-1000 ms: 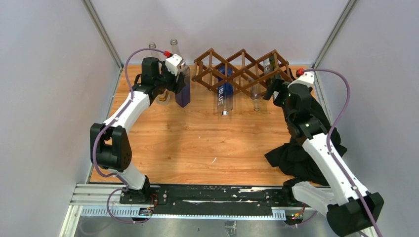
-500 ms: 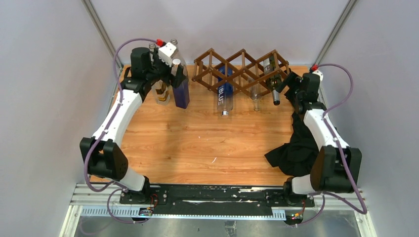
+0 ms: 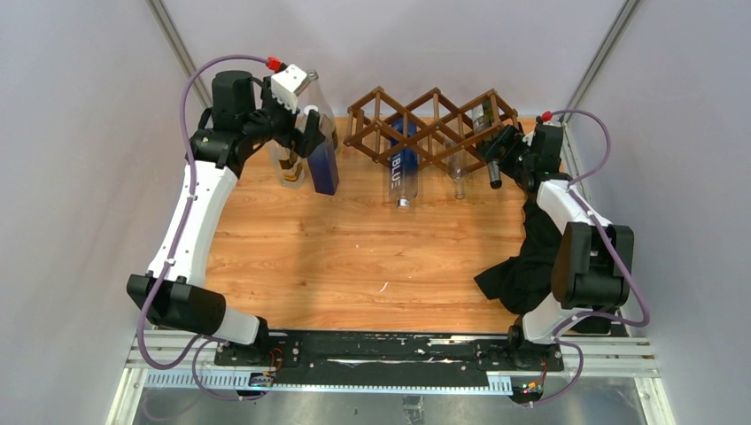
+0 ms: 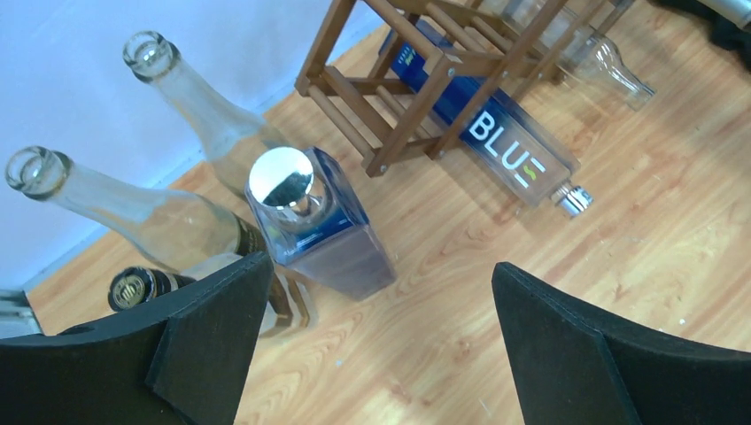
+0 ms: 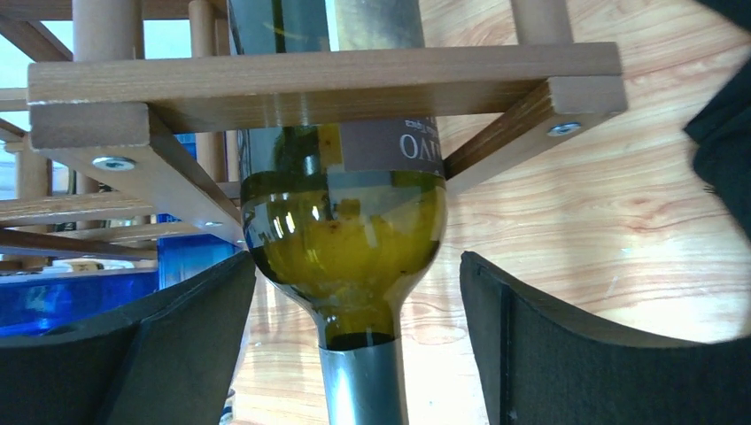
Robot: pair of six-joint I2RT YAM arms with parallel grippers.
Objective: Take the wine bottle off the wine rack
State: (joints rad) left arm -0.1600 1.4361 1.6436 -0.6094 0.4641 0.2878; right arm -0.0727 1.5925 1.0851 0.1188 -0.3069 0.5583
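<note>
Wine bottle [image 5: 341, 235], smooth olive-green glass, lies in the right-end diamond cell of the wooden lattice wine rack [image 5: 319, 75], neck protruding. Right gripper [image 5: 356, 266] spread wide, flanking its shoulder. Left gripper [image 4: 381, 270] spread wide above the square blue bottle [image 4: 323, 226].

My pads [image 5: 567, 354] are matt black with a slightly grainy, foam-like face. The wine bottle [image 5: 345, 230] is glossy olive-green glass, with a dull grey foil neck and a matt label. The wine rack [image 5: 319, 75] is smooth brown-stained wood with bright metal screws [image 5: 113, 163]. The table [image 5: 620, 204] is pale wood grain with a soft sheen. The blue bottle [image 4: 341, 252] is glossy, its cap [image 4: 282, 180] mirror-bright.
</note>
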